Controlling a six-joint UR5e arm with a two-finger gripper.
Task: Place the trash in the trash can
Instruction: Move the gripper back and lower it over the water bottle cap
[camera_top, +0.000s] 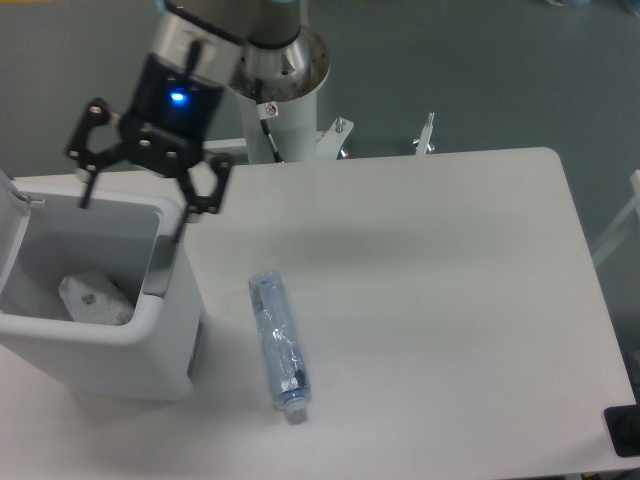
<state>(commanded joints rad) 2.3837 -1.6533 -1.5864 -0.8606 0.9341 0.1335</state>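
Below my gripper (133, 215) and a little to its left sits the trash can (110, 345), a boxy white bin with its lid (10, 235) swung up at the far left edge of view. Down inside it, lower than my fingertips, lies the crumpled wrapper (93, 298), resting on the bin's floor against the near wall. My fingers (183, 222) are spread wide apart and hold nothing; one tip hangs over the bin's back left rim, the other over its right rim by the grey panel (160, 270). A blue light glows on my wrist just above them.

To the right of my hand and lower on the table (450, 300) lies the crushed bottle (278, 345), flat on its side, well apart from my fingers and just beside the bin's right wall without touching it. Its white cap (294, 411) points toward the table's near edge, away from me. Behind my wrist, further right, stands my white mounting post (290, 110).
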